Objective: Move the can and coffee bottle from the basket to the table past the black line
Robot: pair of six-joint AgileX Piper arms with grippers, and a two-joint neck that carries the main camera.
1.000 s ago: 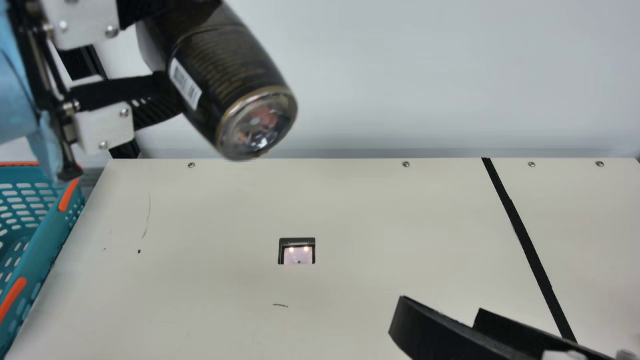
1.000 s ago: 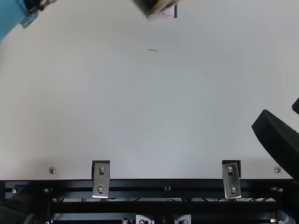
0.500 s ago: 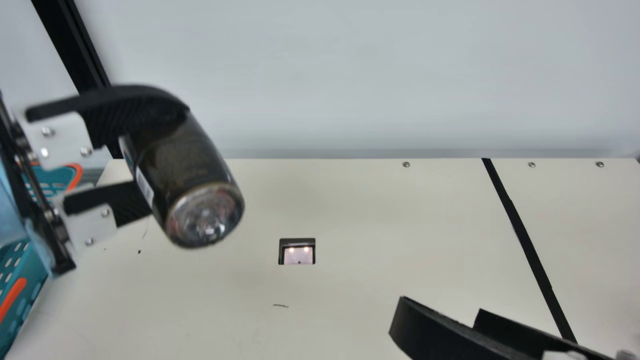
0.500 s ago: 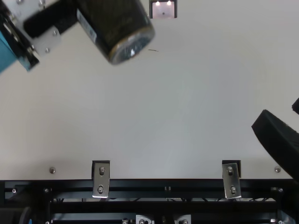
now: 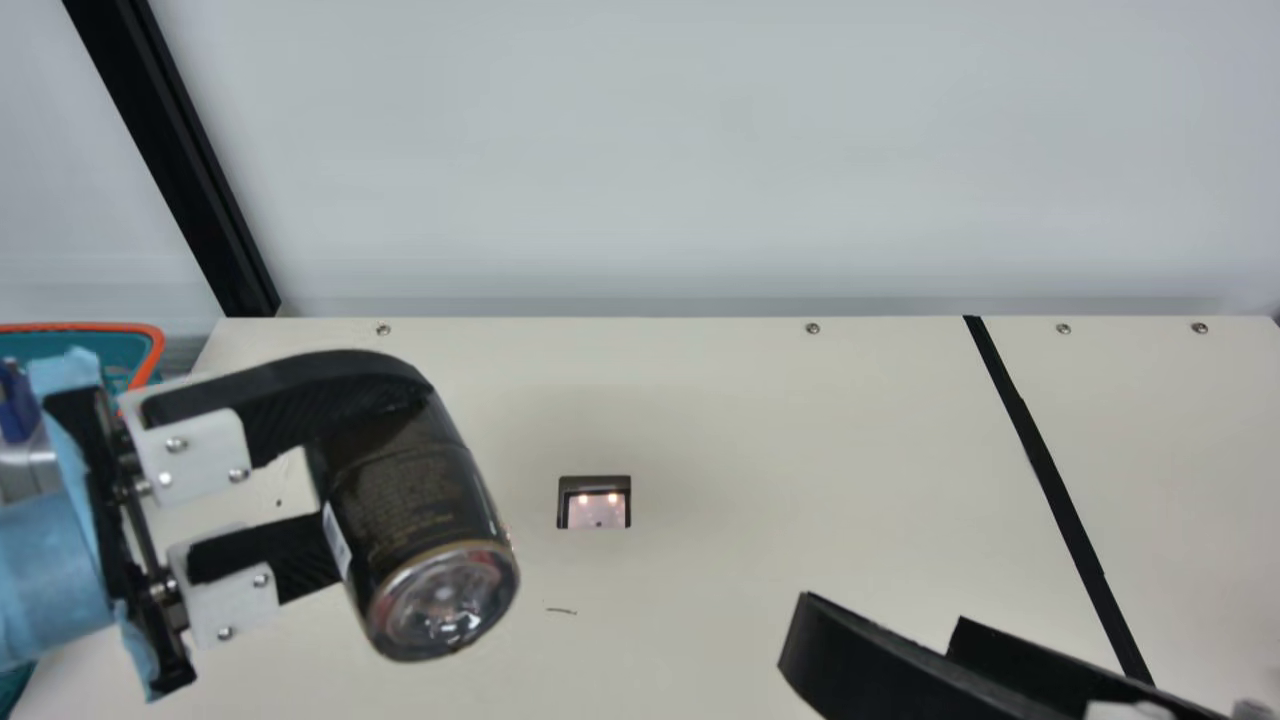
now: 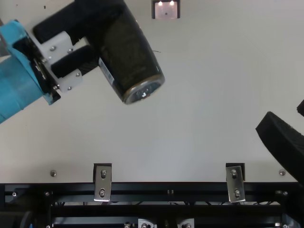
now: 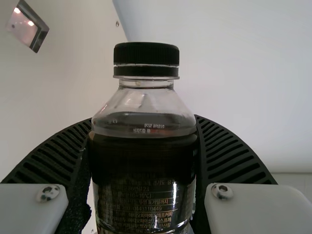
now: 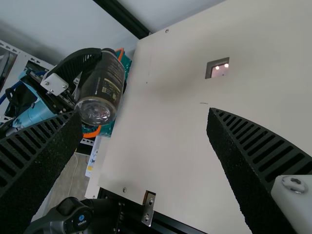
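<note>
A coffee bottle (image 5: 415,510), dark and filled nearly to its shoulder, is held in the air by the left gripper (image 5: 365,475), whose two ribbed fingers press its body from opposite sides. The bottle leans, base towards the neck camera and black cap (image 7: 146,53) pointing away, on the basket's side of the black line (image 5: 1040,455). How high it hangs above the cream table (image 5: 700,420) is hard to judge from these angles. The teal basket (image 5: 80,327) with its orange rim stands beyond the table's left edge. The right gripper (image 8: 145,115) waits on the other side, its fingers spread wide with nothing between them. The bottle looks like smooth, clear plastic, so it should feel fairly heavy for its size, a little slippery, and firm while full and sealed, though the wall may dent under a hard squeeze. It is unlikely to shatter, but the liquid could shift its weight as it tips. The best hold is around the straight body below the sloping shoulder, much as it is gripped here, rather than by the narrow cap. Setting it down calls for carrying it past the line and turning the base flat to the table before letting go.
</note>
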